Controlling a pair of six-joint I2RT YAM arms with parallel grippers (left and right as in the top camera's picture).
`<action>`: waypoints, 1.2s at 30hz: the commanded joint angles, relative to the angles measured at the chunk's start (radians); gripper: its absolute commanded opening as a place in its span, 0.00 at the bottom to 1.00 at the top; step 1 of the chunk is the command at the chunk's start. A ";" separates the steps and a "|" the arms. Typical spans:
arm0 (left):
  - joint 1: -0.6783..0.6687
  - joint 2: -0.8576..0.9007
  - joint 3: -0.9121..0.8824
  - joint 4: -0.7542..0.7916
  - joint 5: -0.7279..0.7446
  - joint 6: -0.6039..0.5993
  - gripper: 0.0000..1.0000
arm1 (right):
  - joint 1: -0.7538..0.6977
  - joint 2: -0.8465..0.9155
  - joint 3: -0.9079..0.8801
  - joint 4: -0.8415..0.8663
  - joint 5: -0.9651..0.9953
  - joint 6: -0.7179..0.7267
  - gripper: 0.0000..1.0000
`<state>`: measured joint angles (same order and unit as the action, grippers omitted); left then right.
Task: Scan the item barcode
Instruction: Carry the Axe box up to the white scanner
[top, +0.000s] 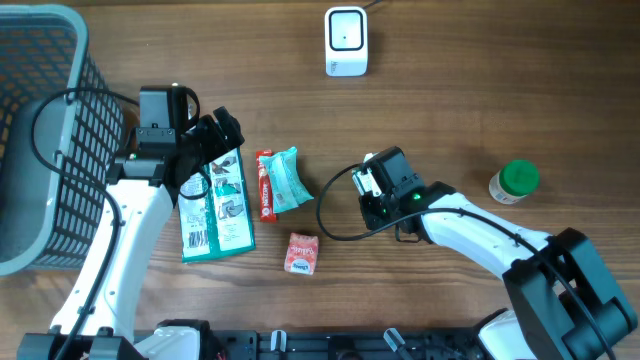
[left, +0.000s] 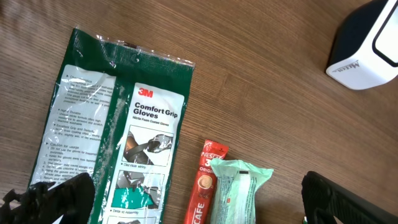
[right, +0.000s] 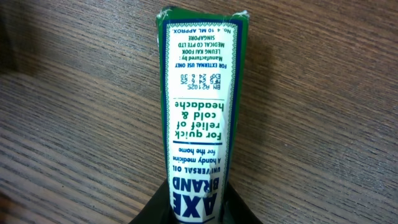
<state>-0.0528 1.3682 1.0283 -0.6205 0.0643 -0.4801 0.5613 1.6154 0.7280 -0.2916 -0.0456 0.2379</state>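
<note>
Wood-grain table (top: 450, 90) holds it all: a white scanner (top: 346, 40) at the far edge, a grey mesh basket (top: 40, 140) on the left, a gloves packet (top: 215, 205) and a green-capped bottle (top: 515, 181). Near its middle the right gripper (right: 198, 211) pinches one end of the green medicated oil box (right: 200, 93), while the left gripper (top: 212, 135) hangs spread wide over the gloves packet. The barcode is not visible, so I judge the box should be carried to the scanner and turned slowly until the coded face squarely meets its window.
</note>
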 joint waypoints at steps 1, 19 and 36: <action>-0.002 -0.012 0.016 0.003 -0.014 0.004 1.00 | 0.000 -0.006 0.020 -0.008 0.005 -0.006 0.19; -0.002 -0.012 0.016 0.003 -0.013 0.004 1.00 | -0.028 -0.315 0.164 -0.147 0.063 -0.093 0.04; -0.002 -0.012 0.016 0.003 -0.014 0.004 1.00 | -0.117 0.103 1.058 -0.537 0.144 -0.435 0.06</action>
<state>-0.0528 1.3682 1.0283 -0.6201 0.0639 -0.4801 0.4423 1.6150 1.7706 -0.8860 0.0174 -0.0635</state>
